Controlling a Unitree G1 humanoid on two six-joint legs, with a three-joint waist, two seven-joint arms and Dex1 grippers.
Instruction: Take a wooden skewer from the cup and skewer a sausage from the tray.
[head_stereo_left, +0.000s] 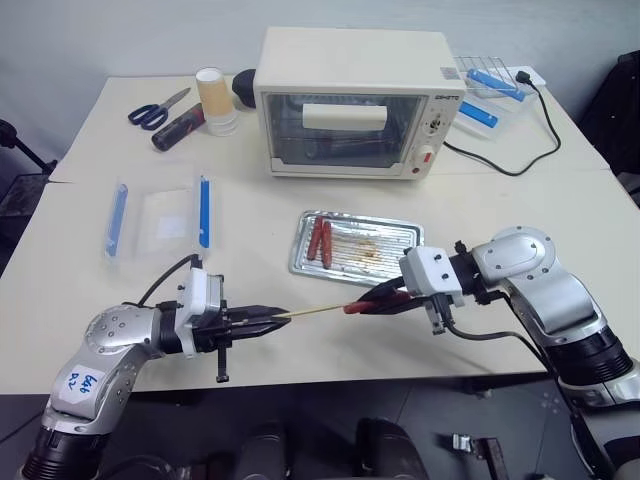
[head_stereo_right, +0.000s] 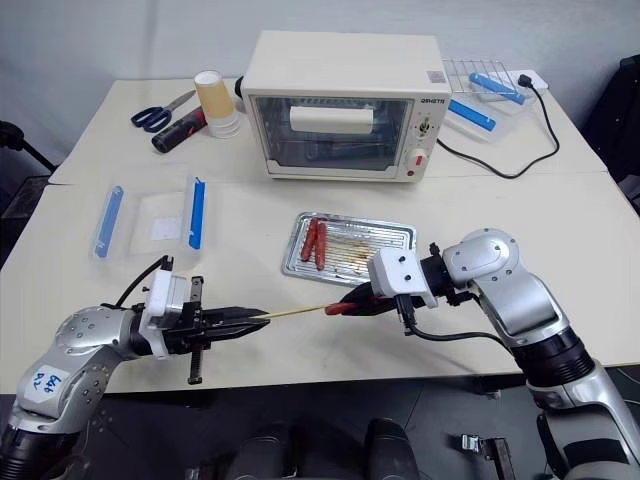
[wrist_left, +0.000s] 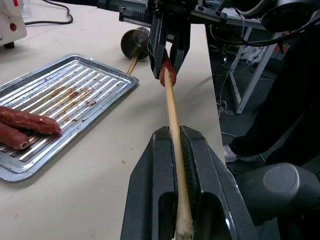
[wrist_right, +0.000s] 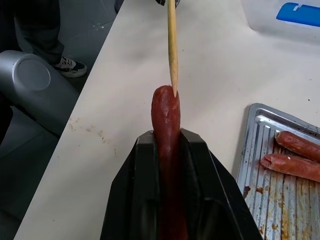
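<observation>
The left claw (head_stereo_left: 262, 322) is clamped shut on one wooden skewer (head_stereo_left: 310, 313), held above the front part of the tabletop (head_stereo_left: 90, 290) with its point aimed toward the right claw (head_stereo_left: 372, 300). That right claw is closed around one sausage (wrist_right: 166, 120), which sticks out past the fingertips; the skewer's tip touches the sausage's rounded end, as the right wrist view shows — whether it has gone in at all cannot be told.

Just behind the two claws lies the tray (head_stereo_left: 400, 240), one shiny ribbed tray with brown stains, carrying two sausages side by side at its left end (head_stereo_left: 321, 242). So there are three sausages in all — two in the tray, one in the grip. In the left wrist view the cup (wrist_left: 134, 43), a single small metal one, lies on its side on the tabletop beyond the tray, with another stick poking from its mouth.

Further back stand one toaster oven (head_stereo_left: 350, 100), a stack of paper cups (head_stereo_left: 214, 100) and one pair of scissors (head_stereo_left: 155, 110). Two clear boxes with blue clips are in view, one at the left (head_stereo_left: 160, 220), one beside the oven at the right (head_stereo_left: 490, 95).
</observation>
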